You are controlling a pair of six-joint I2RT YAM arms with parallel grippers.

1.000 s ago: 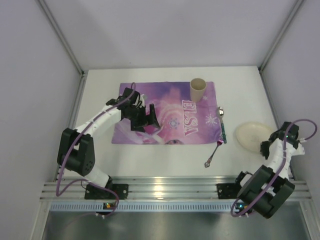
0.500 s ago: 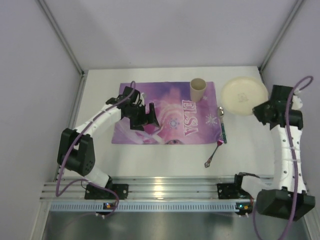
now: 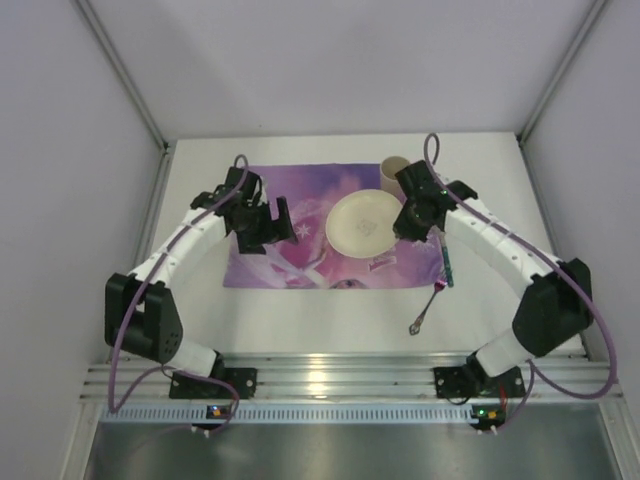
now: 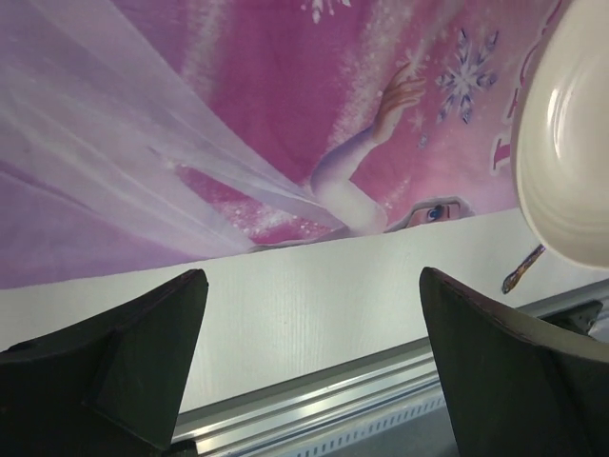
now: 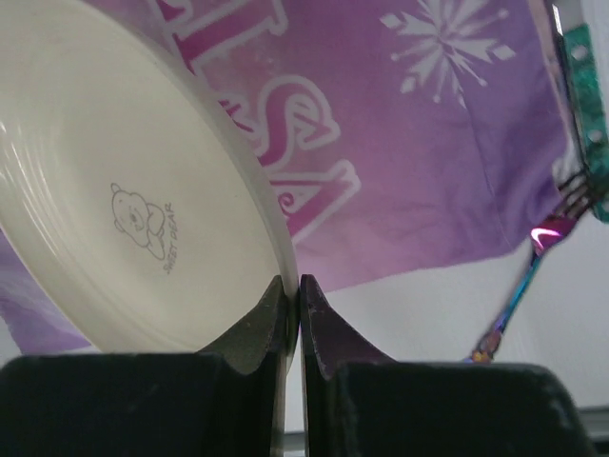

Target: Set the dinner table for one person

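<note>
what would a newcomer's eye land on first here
The cream plate, pinched at its rim by the right end effector over the purple ELSA placemat. Next, the left end effector gaping open over the mat's left side, and the iridescent fork by the mat's near right corner.

Smooth, glossy cream plate (image 5: 124, 190); printed placemat (image 4: 238, 114) with slight sheen; matt white dinner table (image 4: 314, 314), faintly grained.

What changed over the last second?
The right gripper, shut on the cream round plate, carried it leftward across the white table to above the purple placemat. The open left gripper shifted slightly. The beige cup, green-handled spoon and iridescent fork stayed put.
</note>
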